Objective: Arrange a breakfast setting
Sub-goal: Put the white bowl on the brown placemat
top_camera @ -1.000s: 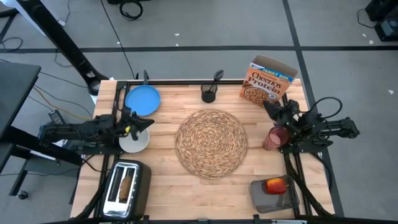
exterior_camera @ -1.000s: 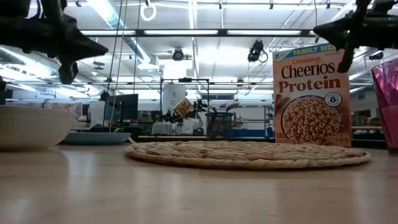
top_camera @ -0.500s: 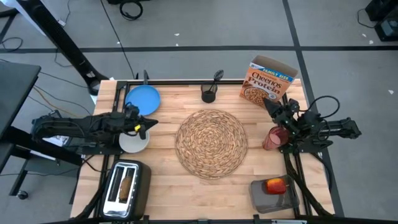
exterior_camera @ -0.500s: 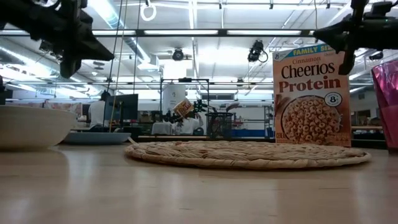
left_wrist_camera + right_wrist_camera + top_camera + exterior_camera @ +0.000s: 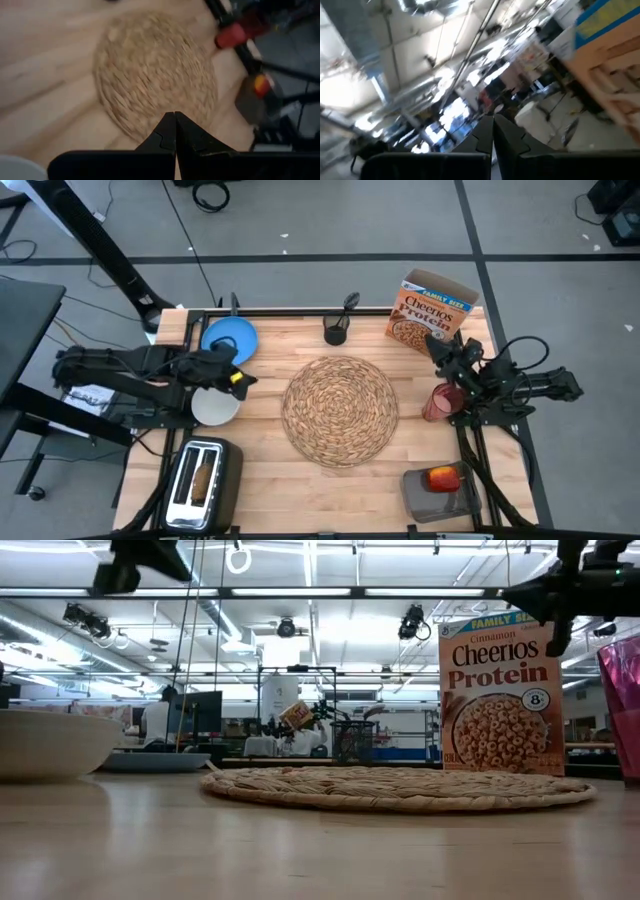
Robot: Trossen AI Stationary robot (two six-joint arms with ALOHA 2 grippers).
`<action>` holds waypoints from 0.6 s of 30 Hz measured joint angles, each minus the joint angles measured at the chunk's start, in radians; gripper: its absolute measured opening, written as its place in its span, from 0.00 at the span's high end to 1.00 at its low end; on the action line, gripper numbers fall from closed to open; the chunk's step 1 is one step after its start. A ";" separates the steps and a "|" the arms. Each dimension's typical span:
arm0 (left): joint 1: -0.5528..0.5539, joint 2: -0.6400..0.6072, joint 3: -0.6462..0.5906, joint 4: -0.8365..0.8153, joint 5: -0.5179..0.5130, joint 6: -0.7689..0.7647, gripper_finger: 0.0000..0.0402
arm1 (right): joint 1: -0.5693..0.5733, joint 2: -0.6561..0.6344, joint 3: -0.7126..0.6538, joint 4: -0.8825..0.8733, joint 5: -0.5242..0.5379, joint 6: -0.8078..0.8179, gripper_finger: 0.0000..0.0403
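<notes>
High view gives me the whole table [image 5: 260, 480]: the round woven placemat [image 5: 340, 410] lies in the middle with nothing on it. My left gripper [image 5: 243, 379] hangs above the gap between the blue plate [image 5: 226, 339] at the back left and the white bowl [image 5: 214, 408] just in front of it, and its tips point toward the placemat. From the left wrist view I see its two fingers [image 5: 165, 134] pressed together with no gap and nothing between them, the placemat [image 5: 155, 75] spread out beyond them.

My right gripper [image 5: 434, 346] sits high on the right side, between the Cheerios Protein box [image 5: 430, 312] at the back and the red cup [image 5: 440, 401] standing near the right edge. The right wrist view shows its fingers [image 5: 487, 131] closed tip to tip, empty, aimed up at the room's ceiling lights.

Near the front right, the red-yellow apple [image 5: 443, 477] rests on a grey tray [image 5: 425, 498]. At the front left the silver toaster [image 5: 202, 476] holds a toast slice [image 5: 202, 477] in one slot. A small black holder cup [image 5: 336, 332] stands at the back edge, between plate and box.

Low view shows the placemat [image 5: 400, 787] flat, the box [image 5: 500, 695] upright behind it and the bowl [image 5: 50, 743] at far left.
</notes>
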 joint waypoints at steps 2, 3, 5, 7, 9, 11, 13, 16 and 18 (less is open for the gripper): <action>-0.047 0.062 0.065 -0.064 -0.001 -0.026 1.00 | 0.008 0.044 0.037 -0.060 -0.025 0.028 0.93; -0.067 0.093 0.095 -0.105 -0.001 -0.038 1.00 | 0.012 0.071 0.058 -0.092 -0.039 0.039 0.92; -0.100 0.147 0.142 -0.185 0.000 -0.061 1.00 | 0.019 0.128 0.102 -0.130 -0.074 0.053 0.91; -0.123 0.192 0.170 -0.250 -0.002 -0.086 1.00 | 0.019 0.191 0.144 -0.142 -0.106 0.052 0.91; -0.140 0.225 0.185 -0.289 -0.005 -0.117 1.00 | 0.018 0.259 0.180 -0.149 -0.121 0.047 0.91; -0.151 0.248 0.187 -0.313 -0.004 -0.161 1.00 | 0.009 0.328 0.216 -0.155 -0.123 0.046 0.91; -0.164 0.268 0.187 -0.312 -0.005 -0.201 0.99 | -0.002 0.392 0.249 -0.165 -0.125 0.045 0.91; -0.185 0.290 0.187 -0.297 0.007 -0.228 0.99 | -0.010 0.479 0.293 -0.172 -0.126 0.018 0.91; -0.196 0.297 0.187 -0.252 0.017 -0.238 1.00 | -0.011 0.527 0.327 -0.181 -0.126 -0.007 0.91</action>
